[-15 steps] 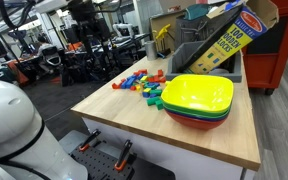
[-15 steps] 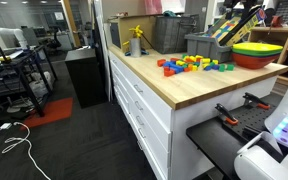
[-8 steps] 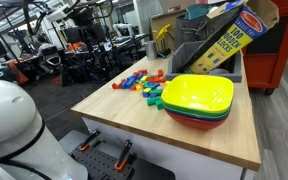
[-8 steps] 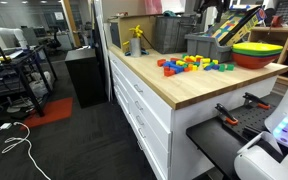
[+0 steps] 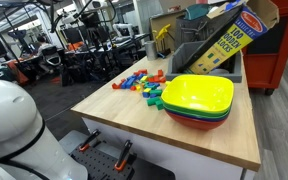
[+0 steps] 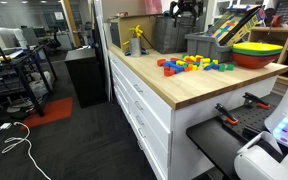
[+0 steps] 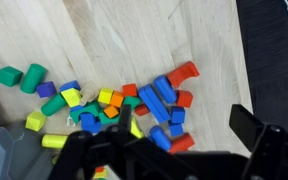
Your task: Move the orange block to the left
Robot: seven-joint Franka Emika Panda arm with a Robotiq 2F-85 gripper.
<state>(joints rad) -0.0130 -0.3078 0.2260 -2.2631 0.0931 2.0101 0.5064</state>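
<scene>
A pile of coloured wooden blocks (image 7: 124, 105) lies on the wooden table; it also shows in both exterior views (image 5: 144, 82) (image 6: 194, 64). A small orange block (image 7: 117, 99) sits in the middle of the pile, next to yellow, green and blue blocks. A second orange piece (image 7: 109, 112) touches it. My gripper (image 7: 164, 150) hangs high above the pile, open and empty, with its dark fingers (image 7: 249, 125) spread wide. It shows high in both exterior views (image 5: 89, 12) (image 6: 187, 10).
Stacked yellow, green and red bowls (image 5: 197, 98) (image 6: 256, 50) stand beside the pile. A grey bin (image 5: 199, 55) holds a tilted yellow-and-blue box (image 5: 224, 40). A yellow object (image 6: 136, 40) stands at the table's back. The table edge (image 7: 246, 60) runs past the red blocks.
The gripper has swung across above the table, from nearer my base to above the block pile. The blocks have not moved.
</scene>
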